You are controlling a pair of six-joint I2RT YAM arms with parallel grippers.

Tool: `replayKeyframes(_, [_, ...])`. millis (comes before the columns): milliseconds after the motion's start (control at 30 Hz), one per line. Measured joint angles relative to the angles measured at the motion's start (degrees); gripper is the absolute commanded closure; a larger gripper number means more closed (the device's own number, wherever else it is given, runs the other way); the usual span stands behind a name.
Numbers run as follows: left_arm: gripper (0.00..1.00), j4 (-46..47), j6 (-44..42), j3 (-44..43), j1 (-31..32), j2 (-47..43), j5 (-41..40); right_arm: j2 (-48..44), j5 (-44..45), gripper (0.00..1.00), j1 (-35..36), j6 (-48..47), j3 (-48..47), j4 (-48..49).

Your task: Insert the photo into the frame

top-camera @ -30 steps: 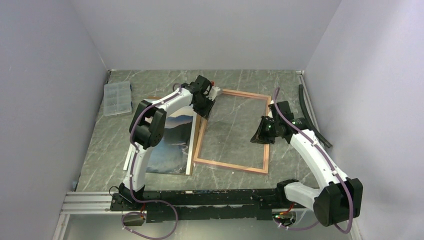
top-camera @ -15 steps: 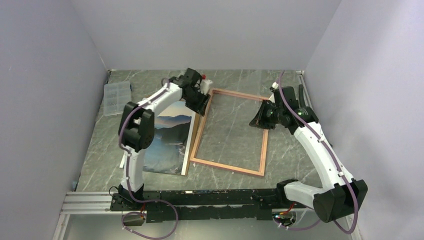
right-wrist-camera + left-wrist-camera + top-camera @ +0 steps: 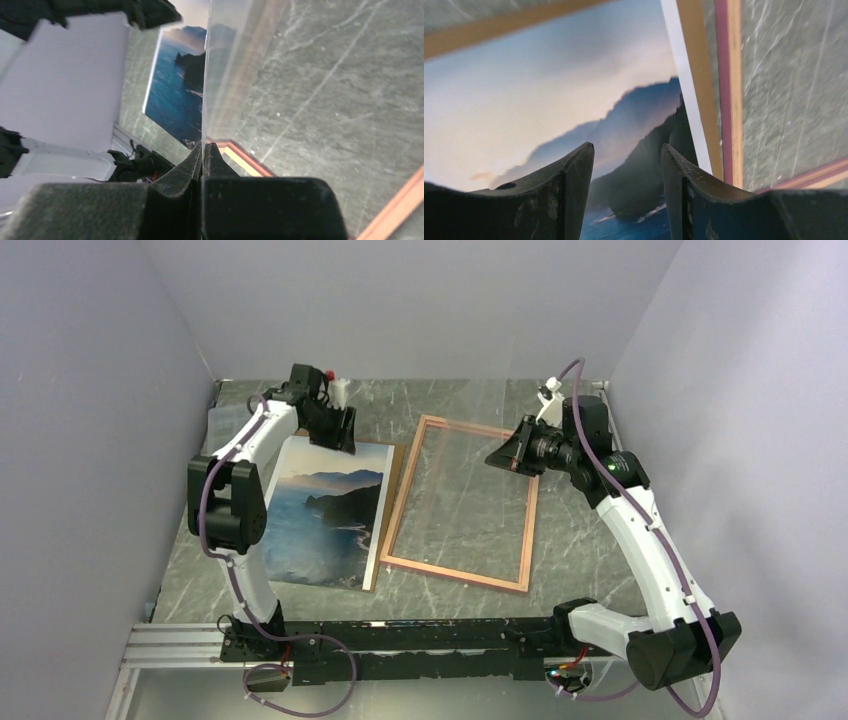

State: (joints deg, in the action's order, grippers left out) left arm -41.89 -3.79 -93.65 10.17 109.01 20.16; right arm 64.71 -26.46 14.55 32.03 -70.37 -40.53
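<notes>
The photo, a print of mountains and water, lies flat left of centre on a brown backing board. To its right the frame lies on the table with its tan side up. Over the photo's far edge my left gripper hangs open and empty, its tips spread above the dark mountains. The frame's rail runs just right of them. My right gripper is above the frame's far right corner. It is shut on the edge of a clear pane raised off the frame.
A clear plastic compartment box sits at the far left, partly behind my left arm. Pale walls close in the table on three sides. An aluminium rail with both arm bases runs along the near edge.
My left arm swung left from the frame's far left corner to the photo's far edge, its jaws opening. My right gripper rose and drew back, still shut on the pane. The frame shifted slightly left.
</notes>
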Motion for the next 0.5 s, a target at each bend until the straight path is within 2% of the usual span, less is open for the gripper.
replayKeyframes(167, [0.48,0.2,0.4,7.0,0.9,0.0,0.5,-1.6,-4.0,1.00,-0.7,3.4,2.5,7.9])
replayKeyframes(367, [0.50,1.5,1.0,7.6,1.3,0.0,1.0,-4.5,-5.6,1.00,-1.2,6.2,6.9,15.2])
replayKeyframes(500, [0.52,2.2,1.5,7.7,1.3,0.0,1.0,-5.1,-5.9,1.00,-3.0,8.0,13.5,20.0])
